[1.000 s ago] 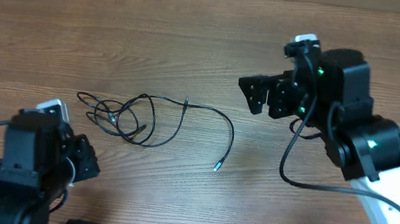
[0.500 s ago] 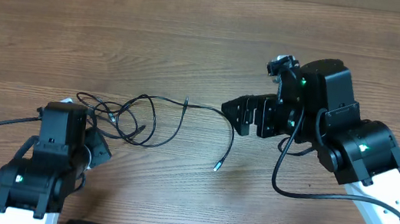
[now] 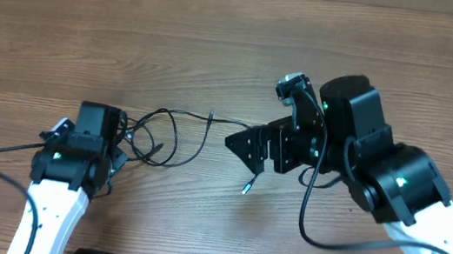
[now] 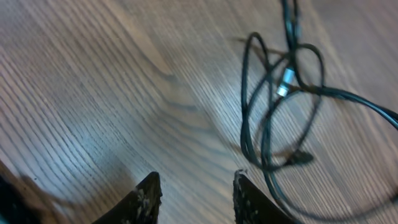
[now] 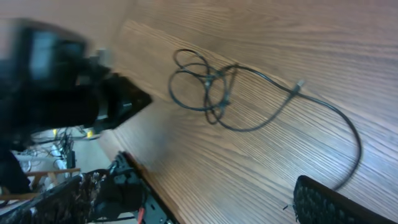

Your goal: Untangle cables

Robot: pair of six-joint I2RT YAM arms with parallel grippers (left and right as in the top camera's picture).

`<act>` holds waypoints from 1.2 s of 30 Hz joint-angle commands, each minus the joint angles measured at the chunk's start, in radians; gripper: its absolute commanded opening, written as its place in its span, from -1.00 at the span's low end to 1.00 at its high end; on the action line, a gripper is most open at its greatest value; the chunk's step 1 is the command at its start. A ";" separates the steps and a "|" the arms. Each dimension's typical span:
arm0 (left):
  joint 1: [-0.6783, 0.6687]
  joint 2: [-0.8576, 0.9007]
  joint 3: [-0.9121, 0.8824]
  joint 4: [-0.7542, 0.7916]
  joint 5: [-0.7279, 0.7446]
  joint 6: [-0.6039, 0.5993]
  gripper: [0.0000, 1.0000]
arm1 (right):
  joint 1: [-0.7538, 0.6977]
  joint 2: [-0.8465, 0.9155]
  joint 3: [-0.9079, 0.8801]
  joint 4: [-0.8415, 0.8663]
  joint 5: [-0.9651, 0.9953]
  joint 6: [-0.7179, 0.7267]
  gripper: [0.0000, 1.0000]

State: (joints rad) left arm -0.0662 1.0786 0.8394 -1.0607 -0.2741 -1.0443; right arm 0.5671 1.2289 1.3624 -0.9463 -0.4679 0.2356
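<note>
- Over the table (image 3: 64,27), the overhead camera shows the cables (image 3: 174,142) lying flat, their knot (image 3: 136,137) in the loops at one end. The left gripper (image 3: 111,138) hovers above the knot's left edge and the right gripper (image 3: 240,142) hangs over the long strand to the knot's right. Only this view shows both arms and the free plug (image 3: 245,188) lying well right of the knot. From here the risk is probably that each arm pulls a different cord and cinches the knot instead of loosening it.
- Left wrist view: the left gripper's fingers stand moderately apart with bare wood between them, holding nothing. The knot lies just beyond them, up and to the right. Only this view shows several strands crossing at one metal connector. A pinch there would likely catch two or three cords and drag the whole bundle. One thin cord could also slip from the pads.
- Right wrist view: the right gripper's jaws are spread wide and empty, with the knot far ahead. Only this view shows the long strand running from the knot back under the right-hand finger. If that finger comes down, it may pin or snag the strand.
</note>
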 commanded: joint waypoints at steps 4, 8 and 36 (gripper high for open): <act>-0.005 0.110 -0.049 0.114 -0.055 -0.010 -0.23 | 0.029 -0.104 0.020 0.021 -0.013 0.004 1.00; -0.005 0.143 -0.079 0.192 -0.055 0.037 -0.22 | 0.029 -0.145 0.020 0.017 -0.013 0.004 1.00; -0.005 0.160 -0.260 0.324 -0.058 0.050 -0.10 | 0.029 -0.243 0.020 -0.021 -0.013 0.003 1.00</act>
State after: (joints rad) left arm -0.0662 1.2354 0.6350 -0.7734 -0.3256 -0.9699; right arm 0.5907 0.9947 1.3624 -0.9649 -0.4747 0.2352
